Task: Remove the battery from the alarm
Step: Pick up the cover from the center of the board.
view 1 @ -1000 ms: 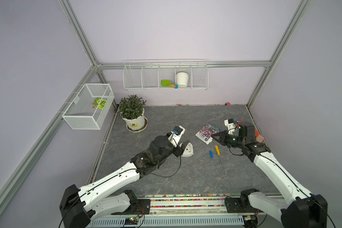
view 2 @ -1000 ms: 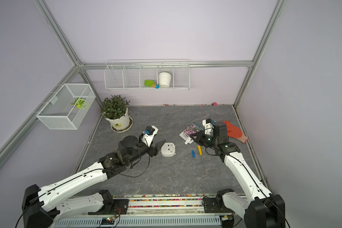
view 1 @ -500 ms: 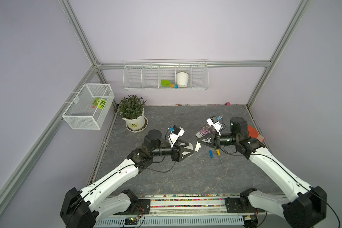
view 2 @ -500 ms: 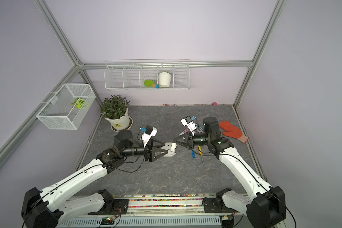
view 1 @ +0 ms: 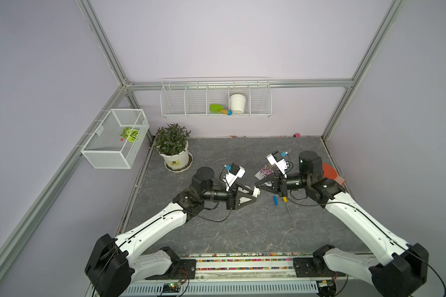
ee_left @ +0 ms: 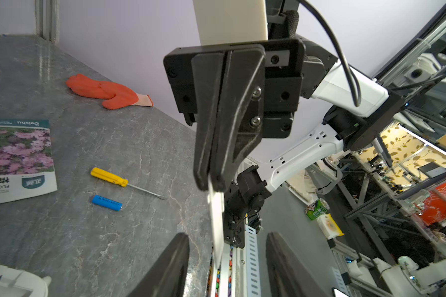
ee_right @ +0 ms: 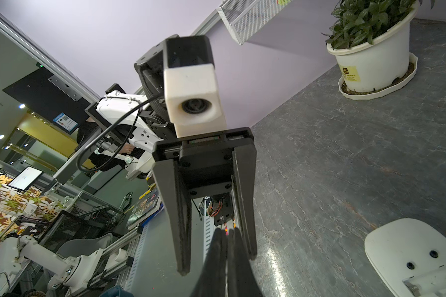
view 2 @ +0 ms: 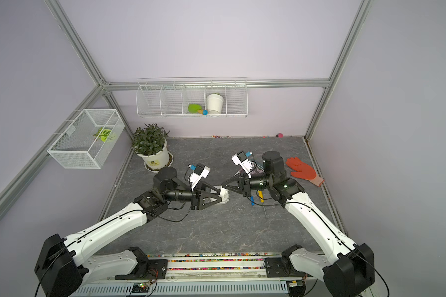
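Observation:
The alarm lies on its face on the table, its white back up and its battery bay open. It also shows under the left arm's fingers in a top view. The blue battery lies loose on the table beside the yellow-handled screwdriver, to the alarm's right in both top views. My right gripper is shut on a thin white plate above mid-table. My left gripper faces it tip to tip. Its jaws stand open on either side of the plate without touching it.
A flower seed packet and an orange glove lie to the right, behind the right arm. A potted plant stands at the back left. Wire baskets hang on the walls. The rail runs along the front edge.
Both arms swung inward and met tip to tip above mid-table. The right gripper brought the white plate along. The left jaws have narrowed around it.

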Tool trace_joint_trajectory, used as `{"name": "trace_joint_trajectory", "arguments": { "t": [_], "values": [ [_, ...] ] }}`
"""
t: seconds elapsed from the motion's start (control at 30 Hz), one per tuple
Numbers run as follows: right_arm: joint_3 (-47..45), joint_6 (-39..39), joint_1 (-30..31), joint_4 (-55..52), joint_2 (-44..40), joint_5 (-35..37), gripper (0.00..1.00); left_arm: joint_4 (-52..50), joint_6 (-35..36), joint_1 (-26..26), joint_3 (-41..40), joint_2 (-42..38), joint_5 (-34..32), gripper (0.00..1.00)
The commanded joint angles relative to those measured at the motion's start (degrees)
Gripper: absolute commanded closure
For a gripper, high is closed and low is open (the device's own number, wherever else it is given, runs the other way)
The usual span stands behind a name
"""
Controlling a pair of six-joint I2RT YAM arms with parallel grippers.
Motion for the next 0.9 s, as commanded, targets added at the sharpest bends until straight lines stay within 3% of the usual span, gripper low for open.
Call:
{"name": "trace_joint_trajectory", "arguments": {
  "t": [0.0,0.3,0.37,0.43,0.57,0.73,0.87],
  "values": [
    [1.28,-1.45,0.59,-0.55,-1.02,-0.60,1.00,1.86,-0.30,0.36,0.31,0.44,1.56,0.57],
    [1.48,-1.54,0.89,-0.77,-1.30,0.33,1.00,2.53,-0.69,0.31,0.46,1.68,1.79,0.93],
    [1.60,-1.78,0.86,-1.44,-1.80,1.18,0.94,3.08,-1.30,0.29,0.20,1.73,1.23,1.00],
    [1.82,-1.96,0.57,-3.09,-2.99,3.73,0.77,4.53,-2.76,0.33,-0.53,1.51,0.46,1.00],
    [0.28,0.57,-2.06,-3.76,-6.48,9.39,0.55,8.80,-7.56,0.29,-2.92,0.35,-3.09,1.00],
    [-8.26,17.45,-9.82,14.33,-9.95,3.31,0.48,13.62,-16.08,0.37,-6.14,-0.77,-10.29,1.00],
    [-13.69,28.96,-10.39,27.08,-9.30,2.32,0.48,18.92,-24.35,0.32,-8.47,-0.73,-13.94,1.00]
  ]
}}
